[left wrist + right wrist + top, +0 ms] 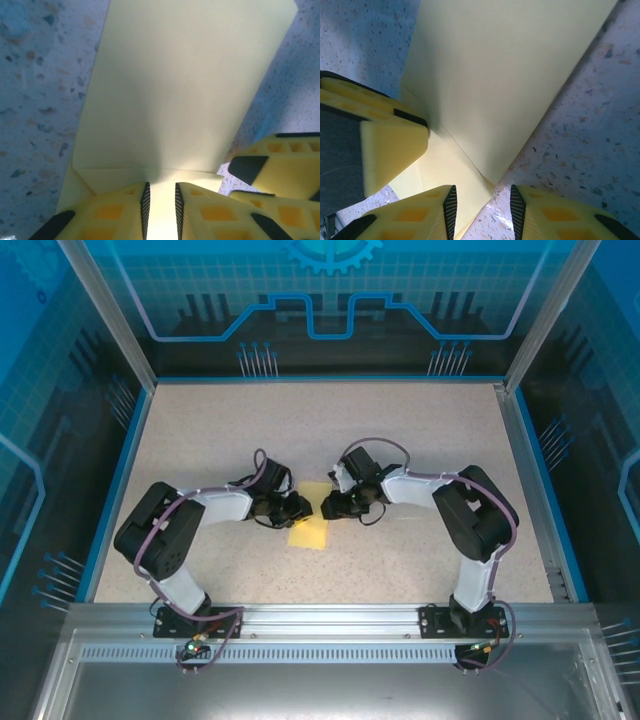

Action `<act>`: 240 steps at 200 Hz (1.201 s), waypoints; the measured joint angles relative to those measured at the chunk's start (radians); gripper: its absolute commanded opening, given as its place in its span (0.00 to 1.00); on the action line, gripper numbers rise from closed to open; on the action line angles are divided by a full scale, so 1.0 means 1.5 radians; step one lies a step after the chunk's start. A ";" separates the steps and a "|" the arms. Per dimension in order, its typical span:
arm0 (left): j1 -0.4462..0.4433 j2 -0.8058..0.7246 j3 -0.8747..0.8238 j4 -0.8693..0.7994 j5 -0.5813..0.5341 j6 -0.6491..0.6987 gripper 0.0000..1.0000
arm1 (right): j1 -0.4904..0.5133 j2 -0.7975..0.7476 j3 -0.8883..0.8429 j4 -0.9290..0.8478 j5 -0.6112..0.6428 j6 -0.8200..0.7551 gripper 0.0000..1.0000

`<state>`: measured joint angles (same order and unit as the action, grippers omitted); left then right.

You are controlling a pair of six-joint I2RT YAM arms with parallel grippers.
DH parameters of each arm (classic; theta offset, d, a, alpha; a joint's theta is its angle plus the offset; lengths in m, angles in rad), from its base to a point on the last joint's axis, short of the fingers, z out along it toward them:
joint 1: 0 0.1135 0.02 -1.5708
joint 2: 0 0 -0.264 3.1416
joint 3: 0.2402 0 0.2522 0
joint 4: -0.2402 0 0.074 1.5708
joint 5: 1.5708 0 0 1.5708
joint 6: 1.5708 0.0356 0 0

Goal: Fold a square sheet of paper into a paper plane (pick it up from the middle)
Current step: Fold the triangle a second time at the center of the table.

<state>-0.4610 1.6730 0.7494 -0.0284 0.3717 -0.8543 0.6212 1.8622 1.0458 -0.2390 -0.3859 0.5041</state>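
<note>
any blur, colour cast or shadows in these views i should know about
Top external: sharp, blue glow on the walls, the paper small on the table. Left wrist: paper soft, a shadow on it just ahead of the left gripper, table tinted blue at left. Right wrist: table speckle crisp at right, blue cast upper left, the right gripper slightly soft.

Top view: above and behind my arms, looking down on the whole worktop. Wrist views: very close, facing down past my left hand and right hand. Both share the sheet of paper.
</note>
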 measured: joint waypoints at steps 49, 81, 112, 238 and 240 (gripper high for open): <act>0.000 -0.070 -0.022 0.008 0.006 -0.008 0.29 | 0.000 0.003 0.001 0.001 -0.040 -0.013 0.33; 0.000 -0.077 -0.026 0.009 0.008 -0.008 0.29 | 0.000 0.003 0.001 0.011 -0.067 -0.013 0.33; 0.000 -0.076 -0.038 0.010 0.008 -0.008 0.30 | 0.001 0.003 0.001 0.016 -0.083 -0.019 0.33; 0.000 -0.056 -0.039 0.000 0.016 -0.003 0.32 | 0.010 0.040 0.028 -0.021 -0.060 -0.067 0.14; 0.000 -0.056 -0.039 0.000 0.016 -0.002 0.31 | 0.010 0.040 0.028 -0.021 -0.060 -0.067 0.14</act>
<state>-0.4610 1.5894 0.6907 -0.0284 0.3962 -0.8577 0.6369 1.9224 1.0885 -0.2703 -0.4755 0.4034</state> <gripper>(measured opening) 0.315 0.140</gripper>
